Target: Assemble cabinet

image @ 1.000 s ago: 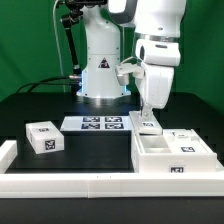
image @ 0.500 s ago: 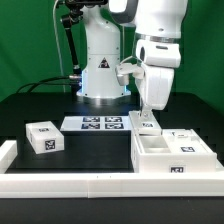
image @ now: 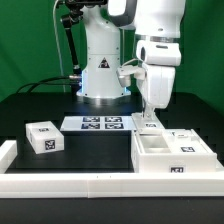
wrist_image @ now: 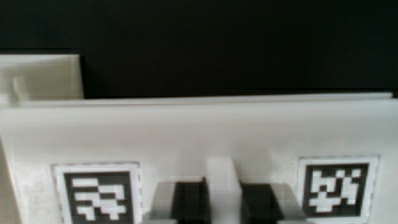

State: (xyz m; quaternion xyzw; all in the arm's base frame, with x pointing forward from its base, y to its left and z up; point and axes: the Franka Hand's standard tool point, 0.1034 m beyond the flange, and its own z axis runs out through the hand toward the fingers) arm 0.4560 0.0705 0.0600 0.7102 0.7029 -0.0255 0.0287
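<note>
The white cabinet frame lies at the exterior view's right, open side up, with tags on its top and front. My gripper stands straight down over its far left wall. In the wrist view the two dark fingers straddle a white rib of a loose tagged panel, with a tag on either side. No gap shows between the fingers and the rib. A small white tagged drawer block sits apart at the exterior view's left. My gripper holds the white tagged panel at the frame's far left edge.
The marker board lies flat before the robot base. A long white border rail runs along the front edge and turns up at the exterior view's left. The table top is black.
</note>
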